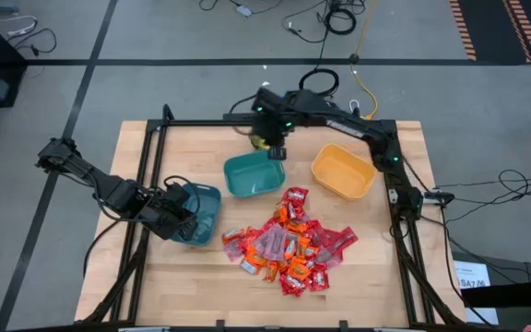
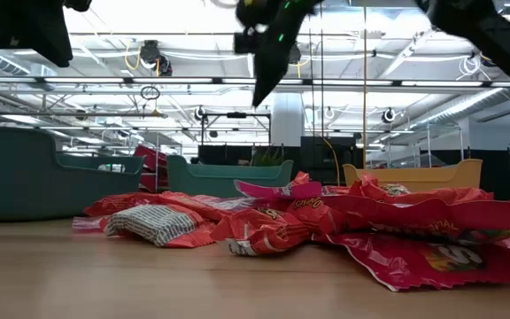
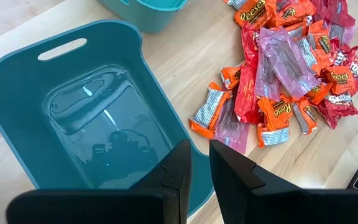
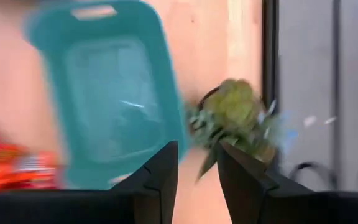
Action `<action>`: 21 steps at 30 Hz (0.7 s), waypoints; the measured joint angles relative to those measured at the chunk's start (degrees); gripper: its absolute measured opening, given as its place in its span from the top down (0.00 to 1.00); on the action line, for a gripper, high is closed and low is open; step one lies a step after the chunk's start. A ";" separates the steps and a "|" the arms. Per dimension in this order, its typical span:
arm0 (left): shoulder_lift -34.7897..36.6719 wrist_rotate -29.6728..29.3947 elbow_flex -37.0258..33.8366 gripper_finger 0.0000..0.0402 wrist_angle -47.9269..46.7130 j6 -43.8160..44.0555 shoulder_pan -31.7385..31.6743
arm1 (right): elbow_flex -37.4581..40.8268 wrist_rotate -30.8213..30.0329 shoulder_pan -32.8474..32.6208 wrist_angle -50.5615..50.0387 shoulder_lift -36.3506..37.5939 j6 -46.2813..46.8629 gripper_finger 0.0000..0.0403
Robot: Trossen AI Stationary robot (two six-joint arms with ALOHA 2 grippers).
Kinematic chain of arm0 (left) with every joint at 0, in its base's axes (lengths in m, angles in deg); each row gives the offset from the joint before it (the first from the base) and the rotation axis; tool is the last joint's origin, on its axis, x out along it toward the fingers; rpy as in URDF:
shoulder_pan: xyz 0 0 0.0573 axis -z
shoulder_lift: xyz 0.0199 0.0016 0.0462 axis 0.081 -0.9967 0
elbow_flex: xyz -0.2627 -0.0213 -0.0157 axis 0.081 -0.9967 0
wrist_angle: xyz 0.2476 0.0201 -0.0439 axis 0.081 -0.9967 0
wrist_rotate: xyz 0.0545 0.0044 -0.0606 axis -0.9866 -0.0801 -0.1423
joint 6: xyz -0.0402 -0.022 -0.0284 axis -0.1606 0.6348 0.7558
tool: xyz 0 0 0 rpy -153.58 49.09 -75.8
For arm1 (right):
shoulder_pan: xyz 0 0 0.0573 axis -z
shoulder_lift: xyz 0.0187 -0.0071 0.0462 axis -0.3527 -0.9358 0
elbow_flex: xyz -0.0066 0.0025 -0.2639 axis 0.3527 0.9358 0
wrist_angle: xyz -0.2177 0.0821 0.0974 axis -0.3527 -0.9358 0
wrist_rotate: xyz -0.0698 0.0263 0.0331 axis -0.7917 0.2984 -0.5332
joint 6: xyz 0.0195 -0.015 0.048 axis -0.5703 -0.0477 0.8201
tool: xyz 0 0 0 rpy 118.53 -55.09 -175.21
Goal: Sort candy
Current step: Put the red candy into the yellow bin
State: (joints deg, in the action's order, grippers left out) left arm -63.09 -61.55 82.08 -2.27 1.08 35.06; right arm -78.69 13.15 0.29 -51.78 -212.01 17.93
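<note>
The candy (image 1: 289, 244) lies in a loose heap of red, orange and pink-purple wrappers on the wooden table, toward its near middle, and also shows in the low view (image 2: 308, 221) and the left wrist view (image 3: 284, 68). My left gripper (image 3: 199, 152) hangs over the near rim of a dark teal bowl (image 1: 201, 217). It is open by a narrow gap, with nothing between its fingers. My right gripper (image 4: 197, 158) is open and empty, raised above the table's far middle (image 1: 275, 148). It stands over the far rim of a lighter teal bowl (image 1: 252, 175), next to a small green plant (image 4: 238, 115).
An orange bowl (image 1: 342, 172) stands right of the lighter teal bowl, at the far right. The green plant (image 1: 262, 143) sits on the table at that teal bowl's far edge. A black frame (image 1: 155, 138) borders the table. Bare wood shows near the front edge.
</note>
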 joint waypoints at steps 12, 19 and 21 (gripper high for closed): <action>-0.64 -2.96 0.00 0.83 0.00 -2.70 -0.01 | 15.03 11.51 -4.99 -8.36 15.31 17.79 0.77; -2.61 -3.05 0.00 0.83 0.93 -2.67 -0.01 | 50.86 11.50 -10.65 14.49 34.84 27.42 0.84; -3.00 -3.05 0.00 0.83 1.48 -2.93 0.00 | 60.54 11.45 -12.18 21.21 40.96 32.19 0.86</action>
State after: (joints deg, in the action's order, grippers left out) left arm -66.09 -64.60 82.08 -0.79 -1.85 35.06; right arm -18.15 24.60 -11.89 -30.57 -171.05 50.13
